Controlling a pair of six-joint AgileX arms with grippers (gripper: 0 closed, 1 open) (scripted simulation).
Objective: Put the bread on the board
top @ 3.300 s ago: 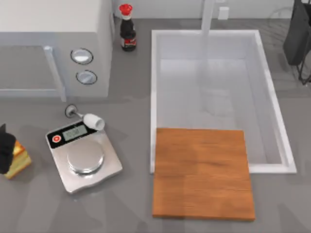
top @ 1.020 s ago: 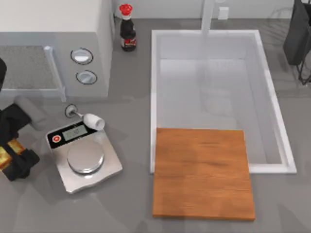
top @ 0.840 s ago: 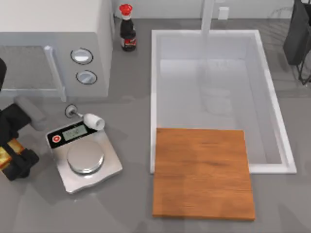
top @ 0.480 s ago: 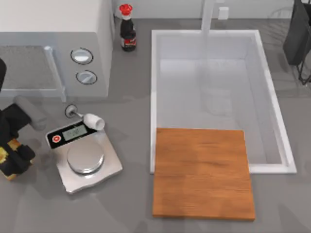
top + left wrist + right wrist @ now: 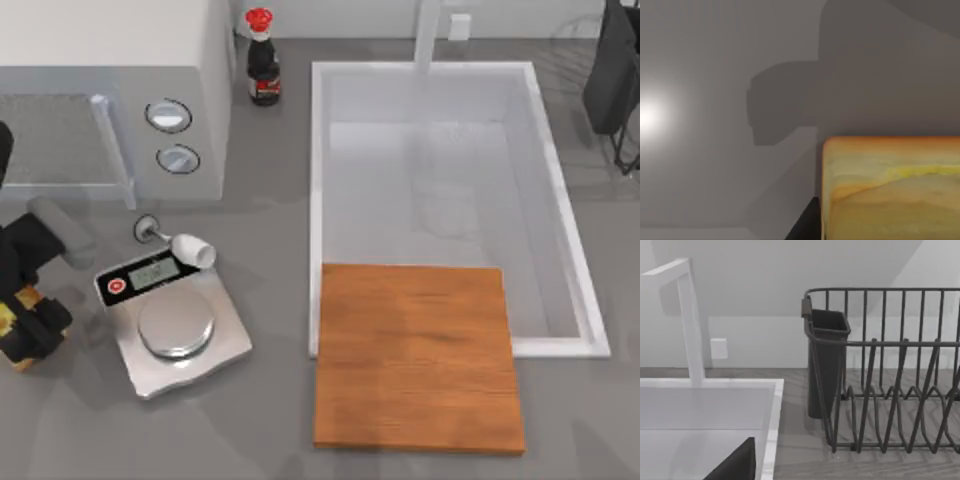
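The bread [image 5: 8,318], a yellow chunk with an orange-brown crust, sits at the far left of the counter, mostly covered by my left gripper [image 5: 22,325]. The black fingers are shut on it from both sides. In the left wrist view the bread [image 5: 890,190] looms close, with a dark fingertip [image 5: 805,225] against its side. The board [image 5: 418,355], a square orange-brown wooden slab, lies at the lower middle, overlapping the sink's front rim. My right arm [image 5: 612,70] stays out of the top view.
A silver kitchen scale [image 5: 175,325] and a tipped wine glass [image 5: 185,245] lie between the bread and the board. A microwave [image 5: 110,90] and sauce bottle [image 5: 263,60] stand at the back left. The white sink [image 5: 316,200] is behind the board. A dish rack [image 5: 890,375] is at the right.
My left arm came down over the bread and its fingers closed in on it, so less of the bread shows. Nothing else moved.
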